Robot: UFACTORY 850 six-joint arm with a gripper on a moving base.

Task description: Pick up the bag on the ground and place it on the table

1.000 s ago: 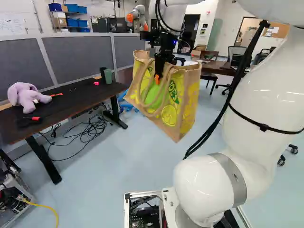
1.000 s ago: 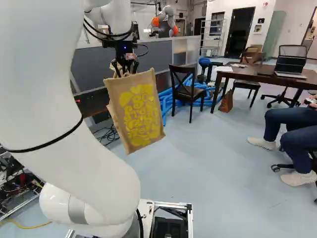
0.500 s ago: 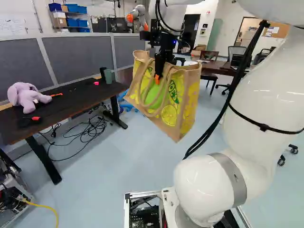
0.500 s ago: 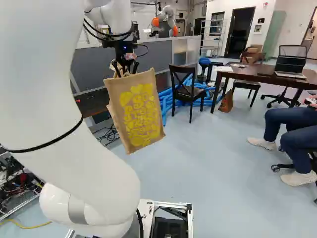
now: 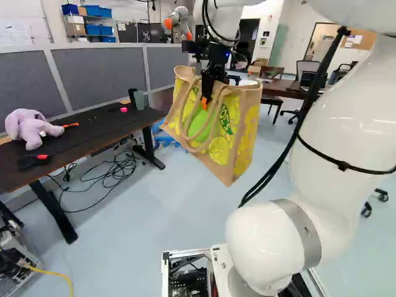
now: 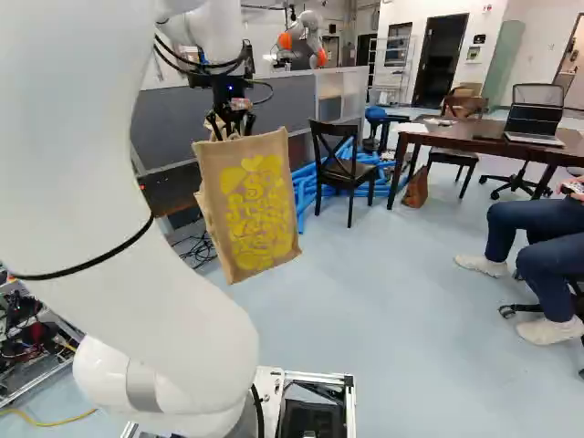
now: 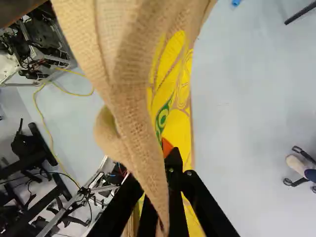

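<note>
Gripper (image 5: 207,100) pinches the tan-and-yellow bag (image 5: 219,148) by its upper part, and the bag hangs tilted at the gripper's six o'clock, off the floor (image 5: 154,229). Clock positions in the left base view, taken from the gripper, put the dark table (image 5: 93,129) between eight and nine, with a green cup (image 5: 139,100) and a purple plush toy (image 5: 28,129) at nine. Tangled cables (image 5: 114,176) lie near eight. In the right base view, a brown desk (image 6: 438,137) with an open laptop (image 6: 534,123) stands at three.
</note>
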